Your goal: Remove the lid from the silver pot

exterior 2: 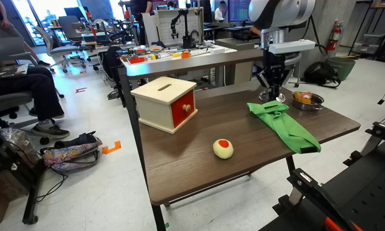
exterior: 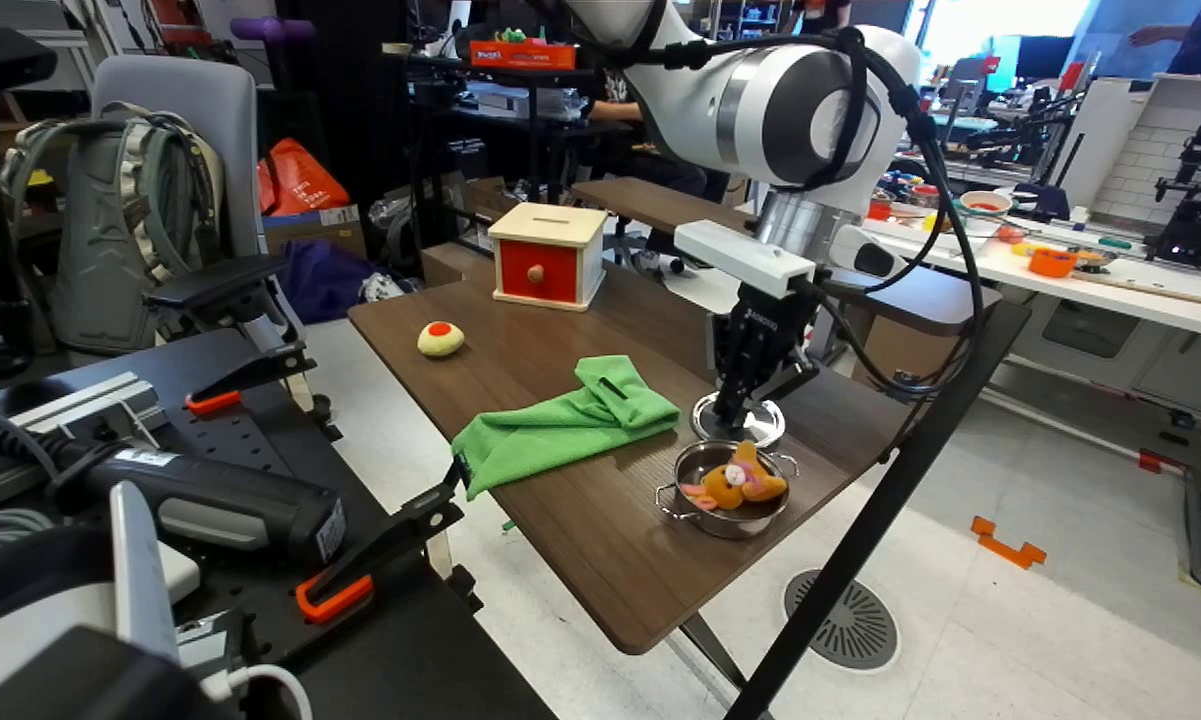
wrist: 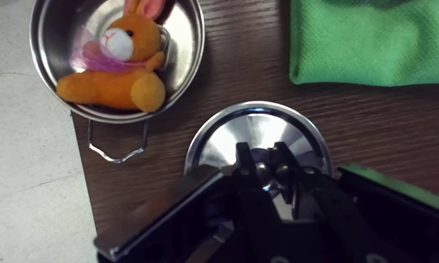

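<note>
The lid (exterior: 766,426) is a round shiny silver disc that appears to lie flat on the table beside the silver pot. It also shows in an exterior view (exterior 2: 280,98) and in the wrist view (wrist: 219,144). The silver pot (exterior: 735,525) stands uncovered with an orange plush rabbit (wrist: 113,86) inside. It also shows in the wrist view (wrist: 185,25) and in an exterior view (exterior 2: 307,106). My gripper (wrist: 263,149) points down over the lid, its fingers close together on both sides of the knob, seemingly shut on it. The fingers partly hide the knob.
A green cloth (exterior: 560,425) lies near the lid. A wooden box with a red drawer (exterior 2: 163,104) and a yellow ball with a red spot (exterior 2: 223,149) are also on the brown table (exterior 2: 186,179). The pot stands close to a table edge.
</note>
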Robot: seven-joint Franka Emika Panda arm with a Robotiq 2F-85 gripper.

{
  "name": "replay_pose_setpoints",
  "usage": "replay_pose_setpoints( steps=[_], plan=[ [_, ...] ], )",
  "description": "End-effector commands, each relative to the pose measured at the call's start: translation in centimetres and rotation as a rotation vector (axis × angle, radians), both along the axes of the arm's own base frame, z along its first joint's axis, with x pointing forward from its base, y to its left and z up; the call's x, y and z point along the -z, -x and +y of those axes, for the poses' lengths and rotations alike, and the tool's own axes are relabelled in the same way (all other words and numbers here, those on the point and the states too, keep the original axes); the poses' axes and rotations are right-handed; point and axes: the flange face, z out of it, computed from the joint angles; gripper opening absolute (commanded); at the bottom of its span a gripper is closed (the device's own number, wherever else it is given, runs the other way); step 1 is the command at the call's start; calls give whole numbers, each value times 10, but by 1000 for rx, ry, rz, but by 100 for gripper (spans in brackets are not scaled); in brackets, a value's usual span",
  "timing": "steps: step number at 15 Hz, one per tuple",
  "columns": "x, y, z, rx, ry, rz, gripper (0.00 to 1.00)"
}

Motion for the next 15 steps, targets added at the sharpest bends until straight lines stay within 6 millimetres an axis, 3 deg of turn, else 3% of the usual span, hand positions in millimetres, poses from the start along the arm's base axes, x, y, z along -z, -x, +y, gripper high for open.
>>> replay_pose_setpoints(
  steps=[1, 2, 3, 5, 8, 11, 15],
  plan=[
    [6, -6, -3, 9, 51, 24, 5],
    [7, -7, -4, 12, 56, 28, 5],
    [8, -7, -5, 15, 61, 34, 45],
    [8, -7, -6, 16, 70, 38, 53],
    [3, -8, -8, 15, 76, 36, 73],
    [-19, -9, -9, 14, 48, 5, 97],
    [-66, -11, -15, 11, 33, -70, 100]
  ],
)
